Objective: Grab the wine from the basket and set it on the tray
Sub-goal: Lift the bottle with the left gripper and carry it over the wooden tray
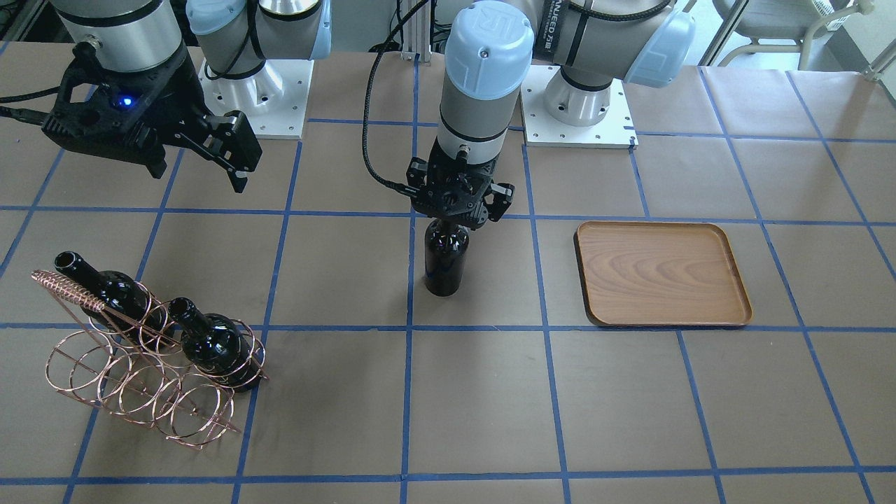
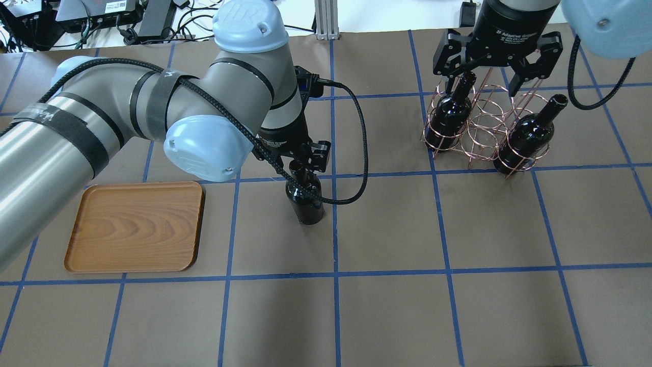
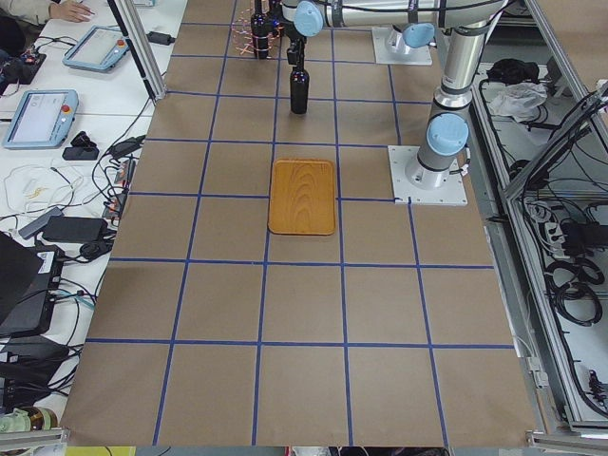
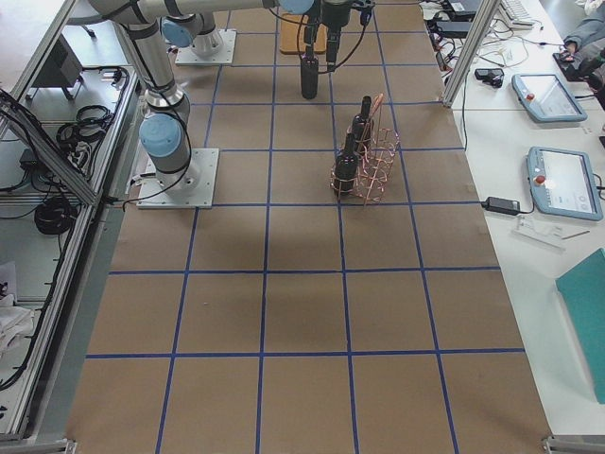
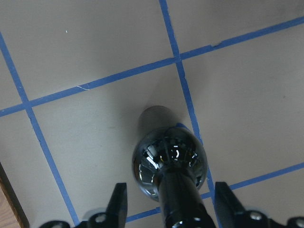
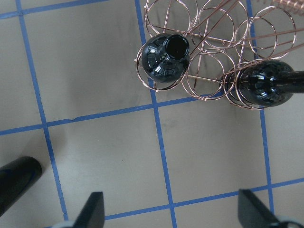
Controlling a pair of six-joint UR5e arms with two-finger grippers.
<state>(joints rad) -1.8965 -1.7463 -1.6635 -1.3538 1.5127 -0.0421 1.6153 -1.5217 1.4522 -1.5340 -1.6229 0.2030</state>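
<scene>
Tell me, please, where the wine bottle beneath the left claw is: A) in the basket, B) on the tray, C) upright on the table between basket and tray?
C: the wine stands upright on the table under the left claw, apart from tray and basket.

Wine [image 1: 446, 262] between basket [image 1: 68, 290] and tray [image 1: 661, 273]

Two opposed high views sharing the table [image 1: 490, 420], two end views, wrist close-ups

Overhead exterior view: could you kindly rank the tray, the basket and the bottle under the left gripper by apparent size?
1-2. Tray and basket: about alike, too close to rank.
3. Bottle: clearly smallest.
</scene>
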